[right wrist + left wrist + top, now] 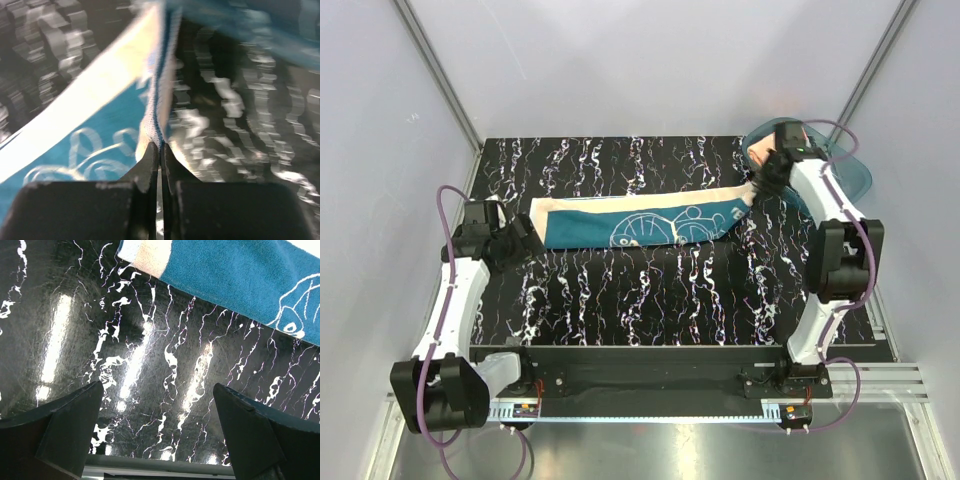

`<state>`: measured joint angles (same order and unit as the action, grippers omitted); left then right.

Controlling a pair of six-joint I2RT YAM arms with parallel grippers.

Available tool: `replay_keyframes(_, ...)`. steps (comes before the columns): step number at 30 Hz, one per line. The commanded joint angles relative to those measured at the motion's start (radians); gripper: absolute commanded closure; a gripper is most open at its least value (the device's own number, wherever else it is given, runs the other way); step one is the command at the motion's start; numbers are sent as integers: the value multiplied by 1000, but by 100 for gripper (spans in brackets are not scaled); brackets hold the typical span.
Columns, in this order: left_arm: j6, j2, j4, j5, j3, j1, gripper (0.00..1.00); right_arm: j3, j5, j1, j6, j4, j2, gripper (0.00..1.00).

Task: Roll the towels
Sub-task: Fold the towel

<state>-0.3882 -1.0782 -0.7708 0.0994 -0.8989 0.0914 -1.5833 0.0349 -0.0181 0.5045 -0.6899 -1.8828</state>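
The teal-blue towel [630,222] with cream patches lies stretched across the middle of the black marbled table. My right gripper [763,182] is shut on the towel's right end; in the right wrist view the jaws [161,147] pinch its folded edge [156,115], lifted slightly. My left gripper [525,240] is open and empty, well above the table just in front of the towel's left end, whose cream and blue corner [210,270] shows at the top of the left wrist view. The orange towel is only partly visible as a peach patch inside the tub [760,148].
A translucent teal plastic tub [840,165] sits at the back right corner, behind my right arm. The table's near edge [160,462] shows just below my left fingers [65,425]. White walls surround the table.
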Motion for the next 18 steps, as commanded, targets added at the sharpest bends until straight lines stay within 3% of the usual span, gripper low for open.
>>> replay_keyframes(1,20,-32,34,19,-6,-4,1,-148,-20,138,-40,-25,-4,100)
replay_keyframes(9,5,6,41,-15,3,-4,1,-339,-171,378,61,30,-88,100)
replay_keyframes(18,-5,24,36,-36,5,-4,1,-569,-340,547,210,181,-260,100)
